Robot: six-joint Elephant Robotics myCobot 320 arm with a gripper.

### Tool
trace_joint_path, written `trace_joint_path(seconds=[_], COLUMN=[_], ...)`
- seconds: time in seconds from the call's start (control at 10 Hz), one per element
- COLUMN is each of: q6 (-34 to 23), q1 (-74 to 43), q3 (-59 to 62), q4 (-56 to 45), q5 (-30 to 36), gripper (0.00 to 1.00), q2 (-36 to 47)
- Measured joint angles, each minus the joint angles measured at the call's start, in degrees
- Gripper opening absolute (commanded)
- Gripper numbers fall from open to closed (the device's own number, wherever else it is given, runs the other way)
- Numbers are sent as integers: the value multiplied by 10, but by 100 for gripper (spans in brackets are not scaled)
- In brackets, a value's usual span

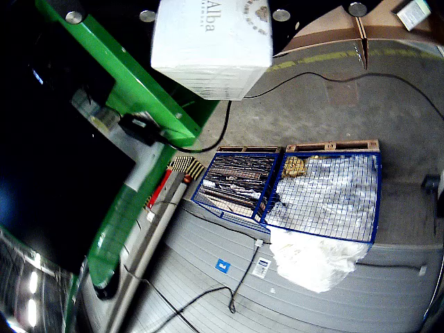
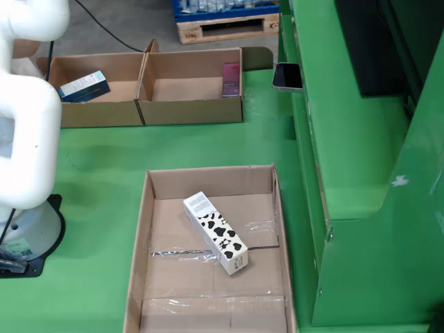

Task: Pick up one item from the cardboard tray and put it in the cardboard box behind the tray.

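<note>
tray (image 2: 149, 229), carton (image 2: 216, 232) lying diagonal

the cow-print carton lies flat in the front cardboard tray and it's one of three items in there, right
Not quite. In the fixed view over the table, the cow-print carton does lie flat in the front cardboard tray, but it is the only item there, not one of three. The other small boxes sit in the two cardboard compartments behind the tray.

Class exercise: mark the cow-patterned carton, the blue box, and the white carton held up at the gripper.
Cow-patterned carton (image 2: 216, 233): fixed view over the table, its spotted top face.
Blue box (image 2: 84, 86): fixed view over the table, its upper face.
White carton (image 1: 211, 43): view riding on the gripper, its printed side.
</note>
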Motion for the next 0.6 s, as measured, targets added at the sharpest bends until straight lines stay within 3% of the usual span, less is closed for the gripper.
trace_joint_path(seconds=[0.3,0.6], q6=[78,76], q1=[-75,-155], q3=[1,0], q4=[-79,-158], q5=[81,160], gripper=[0,0], q2=[-1,-48])
